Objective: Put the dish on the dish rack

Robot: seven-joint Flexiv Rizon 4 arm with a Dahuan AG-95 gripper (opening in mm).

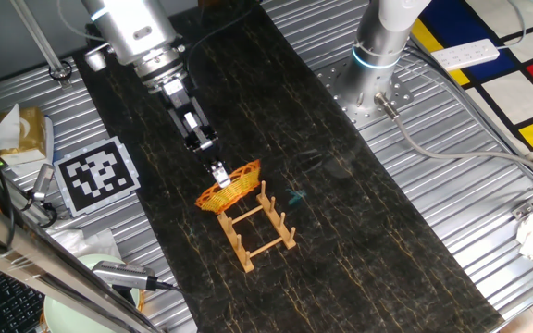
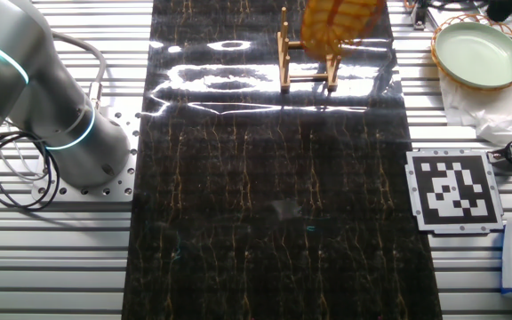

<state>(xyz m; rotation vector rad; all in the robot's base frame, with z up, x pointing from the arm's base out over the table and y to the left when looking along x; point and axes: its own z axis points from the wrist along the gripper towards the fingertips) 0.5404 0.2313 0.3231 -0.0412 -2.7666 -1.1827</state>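
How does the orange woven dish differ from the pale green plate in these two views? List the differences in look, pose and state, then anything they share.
1. The dish is orange-yellow open lattice; the green plate is smooth and solid.
2. The dish is held tilted in the air, well above the dish rack; the plate lies flat, off the dark mat.
3. The pincer is at the dish's rim; nothing touches the plate.
Both are round and shallow.
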